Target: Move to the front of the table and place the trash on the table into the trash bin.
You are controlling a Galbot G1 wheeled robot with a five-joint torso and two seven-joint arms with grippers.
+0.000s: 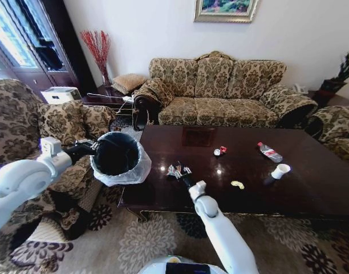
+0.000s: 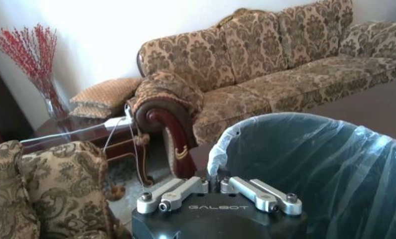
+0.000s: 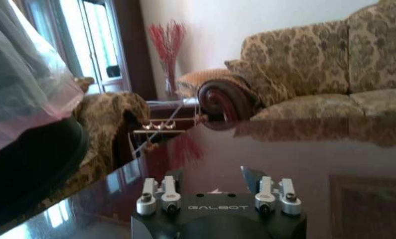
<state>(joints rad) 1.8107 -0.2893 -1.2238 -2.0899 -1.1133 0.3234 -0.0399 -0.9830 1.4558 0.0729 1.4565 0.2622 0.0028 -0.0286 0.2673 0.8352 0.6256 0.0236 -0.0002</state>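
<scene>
The dark glossy table (image 1: pixel 163 194) carries trash: a red-white wrapper (image 1: pixel 219 151), a clear bottle with a red cap (image 1: pixel 270 152), a white paper cup (image 1: pixel 280 170) and a yellowish scrap (image 1: pixel 238 184). My left gripper (image 1: pixel 94 149) is shut on the rim of the bag-lined trash bin (image 1: pixel 137 171) and holds it at the table's left front corner. In the left wrist view the left gripper (image 2: pixel 217 181) meets the bin (image 2: pixel 304 149) at its rim. My right gripper (image 1: pixel 177 169) hovers low over the table beside the bin, open, with a crumpled wrapper at its fingers (image 3: pixel 251 178).
A patterned sofa (image 1: pixel 220 91) stands behind the table, and armchairs flank it on the left (image 1: pixel 60 123) and right (image 1: pixel 334 125). A side table (image 1: pixel 106 97) with a vase of red twigs sits at the back left. Floral carpet (image 1: pixel 151 240) lies in front.
</scene>
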